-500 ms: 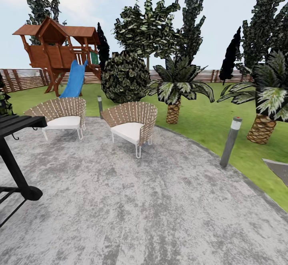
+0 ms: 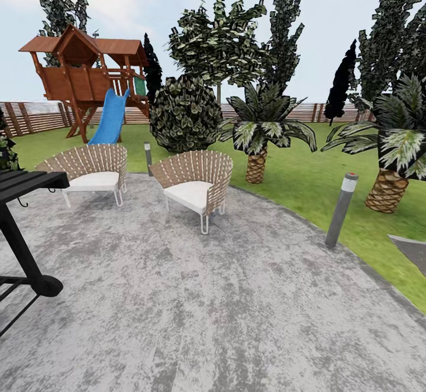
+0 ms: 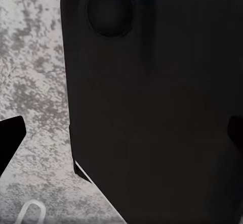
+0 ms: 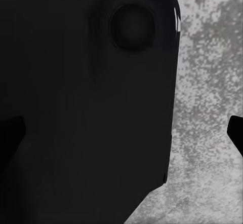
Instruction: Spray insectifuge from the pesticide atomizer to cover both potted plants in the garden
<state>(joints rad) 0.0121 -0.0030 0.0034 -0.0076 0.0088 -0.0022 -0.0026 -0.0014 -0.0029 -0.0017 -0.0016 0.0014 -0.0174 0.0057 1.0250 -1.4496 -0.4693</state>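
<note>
Garden patio, 2 wicker chairs, palms, both grippers' states perhaps indiscernible

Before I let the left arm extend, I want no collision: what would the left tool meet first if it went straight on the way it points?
Likely the large dark body directly ahead in the left wrist view, apparently part of the robot itself; grey paving lies beyond. Depth is unclear.
</note>
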